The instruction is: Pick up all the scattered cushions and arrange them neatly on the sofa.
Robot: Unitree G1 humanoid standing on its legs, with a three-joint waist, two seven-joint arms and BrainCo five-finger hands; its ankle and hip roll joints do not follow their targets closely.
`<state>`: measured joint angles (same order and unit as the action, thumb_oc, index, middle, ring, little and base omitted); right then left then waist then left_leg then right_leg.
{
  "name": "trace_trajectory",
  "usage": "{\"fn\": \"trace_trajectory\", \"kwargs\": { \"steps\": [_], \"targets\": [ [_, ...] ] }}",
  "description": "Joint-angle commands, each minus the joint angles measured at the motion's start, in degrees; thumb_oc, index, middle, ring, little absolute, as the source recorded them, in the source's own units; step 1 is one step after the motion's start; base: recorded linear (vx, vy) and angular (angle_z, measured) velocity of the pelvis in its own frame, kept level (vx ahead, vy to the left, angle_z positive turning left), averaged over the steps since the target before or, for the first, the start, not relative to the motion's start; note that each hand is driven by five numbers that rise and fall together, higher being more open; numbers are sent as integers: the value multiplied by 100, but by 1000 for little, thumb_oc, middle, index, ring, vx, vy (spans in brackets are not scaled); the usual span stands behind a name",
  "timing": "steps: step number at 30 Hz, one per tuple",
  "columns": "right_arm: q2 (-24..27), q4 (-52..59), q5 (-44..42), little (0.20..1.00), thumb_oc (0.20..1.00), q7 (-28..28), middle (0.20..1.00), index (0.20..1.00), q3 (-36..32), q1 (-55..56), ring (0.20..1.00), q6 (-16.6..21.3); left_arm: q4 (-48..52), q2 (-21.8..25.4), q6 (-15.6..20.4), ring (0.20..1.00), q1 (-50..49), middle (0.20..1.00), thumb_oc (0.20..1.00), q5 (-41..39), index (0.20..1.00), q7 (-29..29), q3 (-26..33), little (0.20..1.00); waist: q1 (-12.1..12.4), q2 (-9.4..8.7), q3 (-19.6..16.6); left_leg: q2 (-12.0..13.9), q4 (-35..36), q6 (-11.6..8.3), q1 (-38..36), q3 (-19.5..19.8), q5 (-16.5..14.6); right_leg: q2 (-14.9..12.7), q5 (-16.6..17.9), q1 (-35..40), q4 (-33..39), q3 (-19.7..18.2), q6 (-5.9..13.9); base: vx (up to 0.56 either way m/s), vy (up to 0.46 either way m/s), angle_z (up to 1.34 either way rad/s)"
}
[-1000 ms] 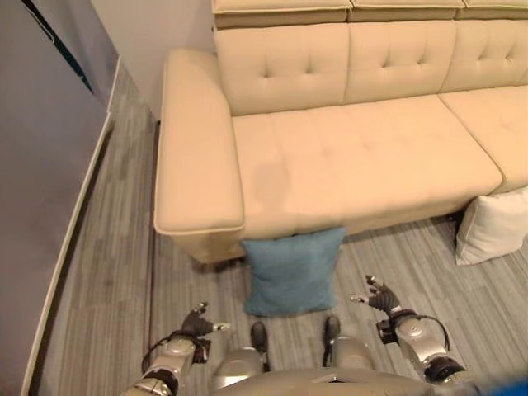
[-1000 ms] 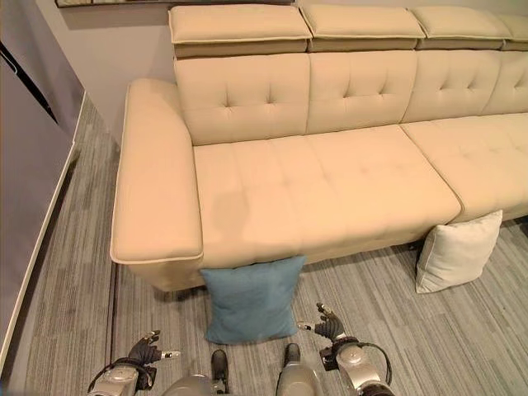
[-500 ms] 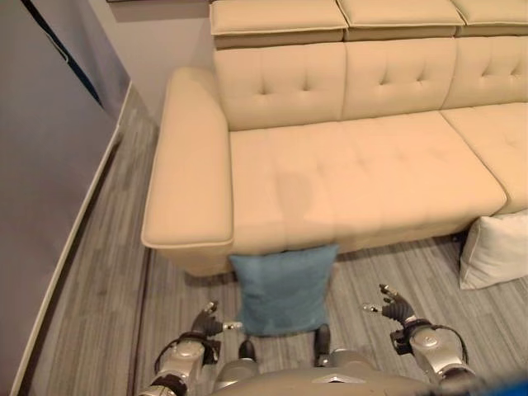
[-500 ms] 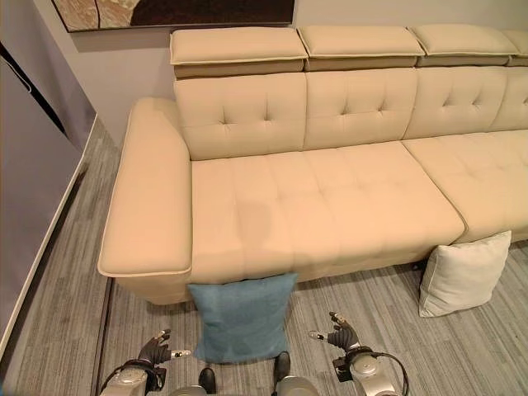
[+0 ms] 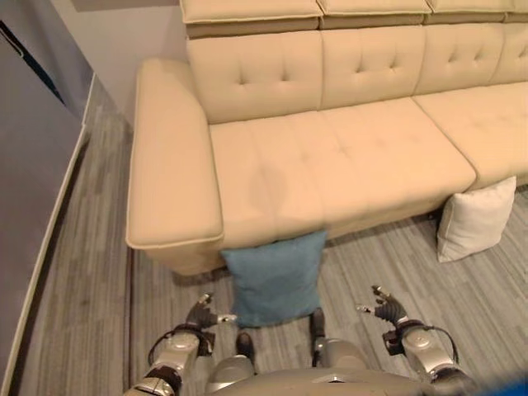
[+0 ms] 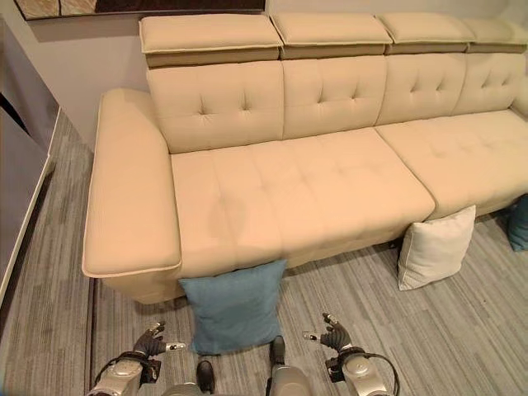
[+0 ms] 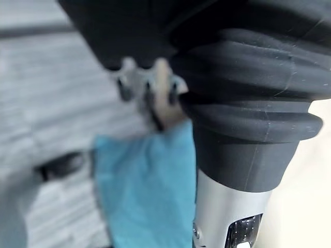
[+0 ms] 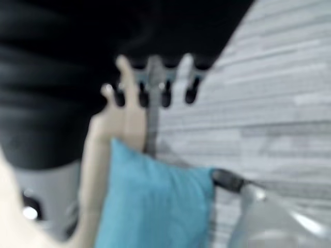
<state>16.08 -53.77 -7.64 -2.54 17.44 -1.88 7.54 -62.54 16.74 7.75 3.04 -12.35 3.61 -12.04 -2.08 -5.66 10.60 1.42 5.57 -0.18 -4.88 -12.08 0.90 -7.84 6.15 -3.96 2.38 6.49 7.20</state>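
Note:
A blue cushion (image 5: 272, 276) stands on the floor, leaning against the front of the beige sofa (image 5: 330, 157) below its left seat. A white cushion (image 5: 474, 219) leans on the sofa front further right. A teal cushion (image 6: 520, 223) peeks in at the far right edge. My left hand (image 5: 202, 315) hovers low beside the blue cushion's left bottom corner, open and holding nothing. My right hand (image 5: 386, 309) hangs to the cushion's right, apart from it, also open. Both wrist views show the blue cushion (image 7: 145, 191) (image 8: 155, 206) past straight fingers (image 7: 147, 90).
The sofa's broad left armrest (image 5: 169, 165) juts toward me. A grey wall panel (image 5: 33, 165) runs along the left side, with a strip of wood floor (image 5: 99, 272) between it and the sofa. A framed picture (image 6: 124, 7) hangs above the sofa.
The whole picture has shifted as the camera moved, bringing the teal cushion into view at the right. Both hands stay low on either side of the blue cushion, still open.

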Motion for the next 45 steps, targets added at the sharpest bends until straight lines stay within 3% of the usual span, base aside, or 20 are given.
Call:
{"fn": "trace_trajectory", "kwargs": {
  "steps": [1, 9, 16, 20, 24, 27, 37, 42, 43, 44, 45],
  "targets": [
    [214, 163, -117, 1000, 1000, -66, 1000, 1000, 49, -348, 1000, 183, -328, -77, 115, 1000, 239, 1000, 1000, 42, 1000, 91, 31, 1000, 97, 176, 98, -165, -482, -93, 185, 346, -301, 46, -537, 258, -627, 106, 131, 27, -60, 6],
    [276, 178, -152, 1000, 1000, -32, 1000, 1000, 39, -214, 1000, 181, -373, -229, 72, 1000, 122, 1000, 1000, 127, 1000, 11, -5, 1000, 98, 140, 1, -48, -343, -240, 12, 373, -198, 222, -600, 715, -75, 380, -15, 26, -76, 3],
    [336, 254, -183, 1000, 1000, -70, 1000, 1000, -15, -205, 1000, 176, -216, -291, 62, 1000, 158, 1000, 1000, 155, 1000, -7, -177, 1000, 44, 92, 42, -86, -327, -187, -2, 355, -236, 189, -462, 667, -33, 296, 64, -14, 15, 2],
    [267, 264, -215, 1000, 1000, -58, 1000, 1000, -20, -322, 1000, 163, -158, -205, 101, 1000, 244, 1000, 1000, 132, 1000, 58, -172, 1000, -2, 110, 163, -118, -349, -109, 189, 200, -217, 99, -323, 188, -357, 28, 218, -119, 88, -25],
    [226, 207, -191, 1000, 1000, -54, 1000, 1000, 32, -371, 1000, 169, -156, -113, 132, 1000, 318, 1000, 1000, 31, 1000, 89, -104, 1000, 24, 204, 166, -77, -402, -83, 326, 162, -182, 134, -567, 74, -914, -93, 237, -67, 48, -34],
    [246, 203, -178, 1000, 1000, -54, 1000, 1000, 32, -308, 1000, 176, -254, -127, 121, 1000, 246, 1000, 1000, 21, 1000, 91, -33, 1000, 87, 216, 27, -122, -234, -136, 239, 82, -113, 74, -567, 336, -528, 184, 169, 8, -3, -2],
    [371, 262, -176, 1000, 1000, -83, 1000, 1000, -88, -121, 1000, 190, -153, -253, 106, 1000, 148, 1000, 1000, -44, 1000, 48, -6, 1000, 81, 231, 81, -86, -119, -224, 87, 204, -51, 174, -640, 707, -57, 469, 38, 9, -49, 5],
    [357, 367, -264, 1000, 1000, -291, 1000, 1000, -145, -227, 1000, 281, 201, -209, 240, 1000, 359, 1000, 1000, -350, 1000, 323, 62, 1000, 86, 241, 372, -63, -163, -233, 228, 274, -7, 170, -688, 508, -258, 508, 17, -130, -32, 7],
    [360, 686, -453, 1000, 1000, -539, 1000, 1000, -219, -505, 1000, 401, 578, -117, 422, 1000, 721, 1000, 1000, -677, 1000, 608, 12, 1000, 68, 279, 834, -22, -489, -213, 764, 334, 25, 88, -702, -174, -809, 455, -31, -380, -19, 10],
    [360, 687, -453, 1000, 1000, -539, 1000, 1000, -222, -509, 1000, 399, 576, -117, 422, 1000, 727, 1000, 1000, -678, 1000, 608, 12, 1000, 69, 277, 816, -23, -511, -211, 801, 332, 18, 83, -711, -214, -835, 451, -31, -557, 0, 14],
    [403, 809, -523, 1000, 1000, -699, 1000, 1000, -218, -773, 1000, 426, 795, -50, 495, 1000, 1025, 1000, 1000, -911, 1000, 694, -72, 1000, 55, 309, 1096, -19, -1013, -192, 1454, 407, 20, 18, -704, -897, -1354, 395, -89, -244, 6, 22]
  ]
}}
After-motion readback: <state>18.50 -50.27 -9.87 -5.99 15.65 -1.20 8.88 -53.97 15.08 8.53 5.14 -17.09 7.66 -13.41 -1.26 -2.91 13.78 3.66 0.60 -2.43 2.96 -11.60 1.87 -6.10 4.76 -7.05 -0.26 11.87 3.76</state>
